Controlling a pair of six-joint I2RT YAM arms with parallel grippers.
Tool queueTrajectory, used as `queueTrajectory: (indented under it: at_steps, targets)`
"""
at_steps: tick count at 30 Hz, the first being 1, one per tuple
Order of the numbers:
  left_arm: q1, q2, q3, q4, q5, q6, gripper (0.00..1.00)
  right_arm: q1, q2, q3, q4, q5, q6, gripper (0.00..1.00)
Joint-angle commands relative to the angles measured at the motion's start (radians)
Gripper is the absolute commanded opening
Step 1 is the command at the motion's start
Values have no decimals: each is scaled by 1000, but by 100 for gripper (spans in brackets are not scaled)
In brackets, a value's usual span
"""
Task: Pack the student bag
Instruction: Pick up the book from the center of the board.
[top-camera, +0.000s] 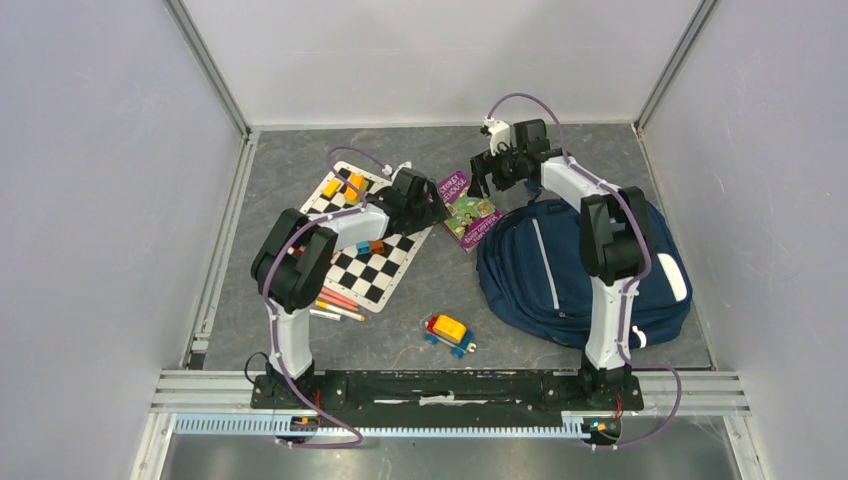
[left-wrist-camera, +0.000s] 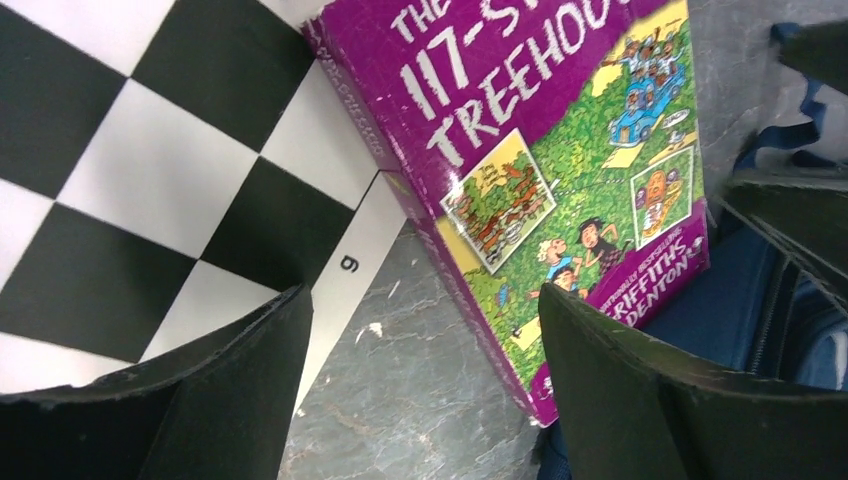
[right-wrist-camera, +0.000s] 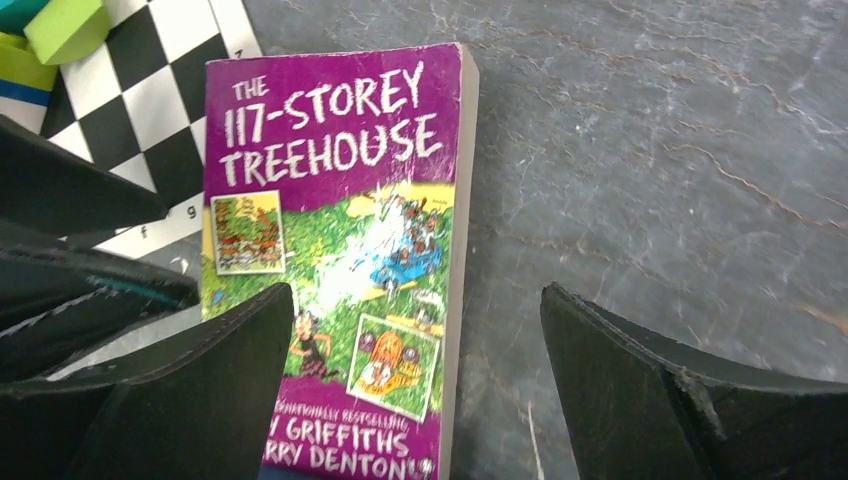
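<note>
Student bag (top-camera: 560, 275) lies flat on the right half of the table (top-camera: 300, 160), stripe up, under the right arm. No open mouth shows from above, so I cannot tell if a pocket is unzipped. The book (top-camera: 468, 212), a purple paperback, lies flat just left of the bag with its near corner touching or overlapping the bag's edge.

Left gripper (top-camera: 428, 205) is low at the book's left edge. Its jaws are wide apart and hold nothing, with the spine between them in the wrist view. Right gripper (top-camera: 487, 180) hovers over the book's far end, jaws fully spread and empty.

Risks:
- Both grippers crowd one thin book, so the fingers could knock together.
- The book is flat on a hard surface, and a pinch may skid off the cover or shove it against the bag.
- If the bag is closed, there is nowhere to put it.

Outward of the book:
- chessboard (top-camera: 370, 260) with blocks (top-camera: 345, 185) on it
- pencils (top-camera: 335, 303) at its near edge
- toy car (top-camera: 448, 332) near the front

Views:
- Top view alone gives the whole bag and both arms.
- Left wrist shows the book (left-wrist-camera: 560, 130) overhanging blue bag fabric (left-wrist-camera: 720, 310). It also shows the board corner (left-wrist-camera: 150, 150) just beside the spine, and dark shapes at right that are probably the other arm's fingers.
- Right wrist alone reads the full title on the book (right-wrist-camera: 340, 250). It shows bare table right of it and a green block (right-wrist-camera: 65, 25) on the board.
</note>
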Motion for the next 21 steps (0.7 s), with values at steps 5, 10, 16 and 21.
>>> queueTrajectory:
  at_steps: [5, 10, 16, 21]
  targets:
    - [-13, 53, 55, 110, 93, -14, 77, -1, 178, 193, -84, -94, -24, 85]
    - [-14, 85, 73, 95, 115, -26, 71, -1, 176, 144, -75, -176, 19, 80]
    - [-29, 92, 76, 111, 114, -29, 65, 13, 134, 8, -57, -333, 63, 77]
    - [-34, 98, 81, 128, 115, -23, 59, 46, 74, -121, 24, -359, 106, 73]
